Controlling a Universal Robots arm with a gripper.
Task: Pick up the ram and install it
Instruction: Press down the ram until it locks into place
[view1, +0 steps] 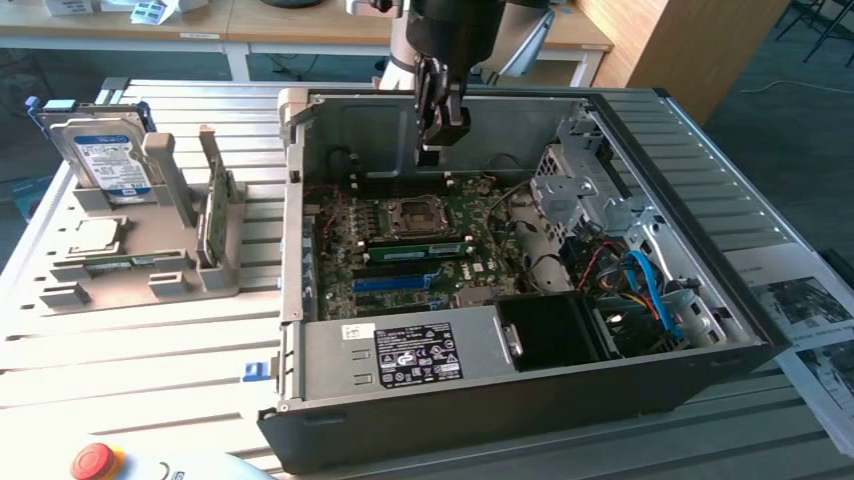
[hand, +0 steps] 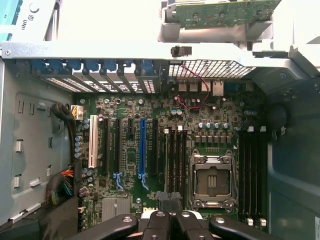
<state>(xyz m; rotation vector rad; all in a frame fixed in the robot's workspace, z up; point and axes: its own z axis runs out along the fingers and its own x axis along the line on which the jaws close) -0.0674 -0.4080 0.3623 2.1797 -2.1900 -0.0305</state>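
The computer case stands open-topped above its motherboard, walled by side panels and drive cage.

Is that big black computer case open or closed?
Open: the black computer case has its upper side uncovered, so the green motherboard inside lies in plain sight.

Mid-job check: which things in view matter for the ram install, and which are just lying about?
For the job:
ram, upright in the grey holder
pincer, shut, above the motherboard

Lying about:
hard drive
red button
papers
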